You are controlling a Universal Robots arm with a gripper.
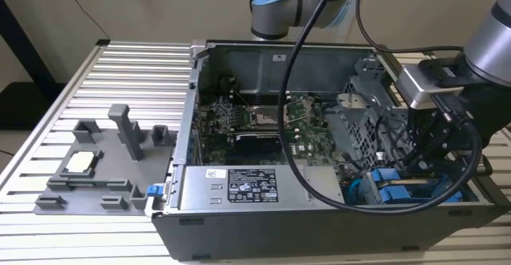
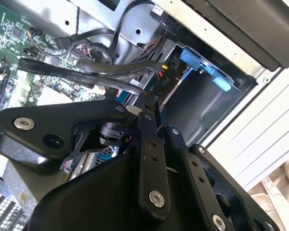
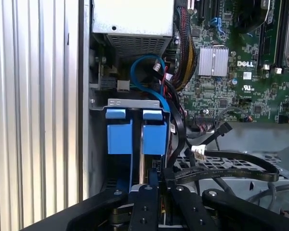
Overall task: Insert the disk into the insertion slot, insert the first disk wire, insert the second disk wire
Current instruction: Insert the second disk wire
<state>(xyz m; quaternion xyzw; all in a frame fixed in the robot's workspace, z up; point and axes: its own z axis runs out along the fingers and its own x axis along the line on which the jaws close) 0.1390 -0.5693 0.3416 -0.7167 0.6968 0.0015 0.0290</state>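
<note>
The disk's blue carrier tabs [image 3: 119, 137] stand side by side at the mouth of the insertion slot [image 3: 135, 102], the grey metal bay at the case's front corner on the exterior view's right [image 1: 399, 190]. My gripper [image 3: 156, 180] hangs just over those tabs, inside the case. Its fingers [image 2: 147, 113] are drawn close together on a black disk wire [image 2: 106, 72] that crosses at the tips. The wire's plug end with red and yellow leads [image 2: 160, 67] lies beside the blue carrier [image 2: 202, 67]. Blue plastic hides the disk's flat face.
The grey power-supply box with a white sticker [image 1: 239, 187] fills the case's near side. Behind it lie the green motherboard [image 1: 264, 121] and a perforated cage [image 1: 363, 115]. Cable bundles [image 3: 180, 53] crowd the bay. A grey fixture [image 1: 104, 169] stands on the ribbed table [image 1: 119, 67].
</note>
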